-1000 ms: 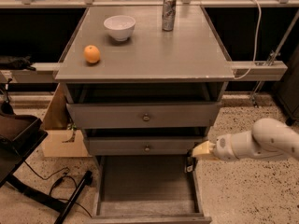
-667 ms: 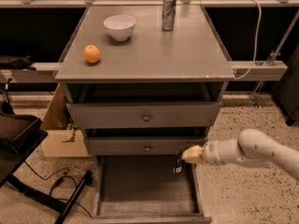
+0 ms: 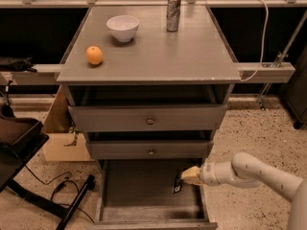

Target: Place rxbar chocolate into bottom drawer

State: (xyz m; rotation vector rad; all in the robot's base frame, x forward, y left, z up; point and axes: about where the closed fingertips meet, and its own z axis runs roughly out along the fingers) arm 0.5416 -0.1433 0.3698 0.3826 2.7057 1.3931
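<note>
Gripper (image 3: 186,177) seemingly clamps rxbar chocolate (image 3: 177,183) over bottom drawer (image 3: 139,188) — wrapper print unreadable

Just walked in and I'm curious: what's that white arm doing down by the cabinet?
The robot's gripper holds a small flat black snack-bar wrapper over the right side of the open, lowest grey wooden drawer. The bar looks not yet set down. An orange, a white bowl and a silver can sit on the cabinet top.
</note>
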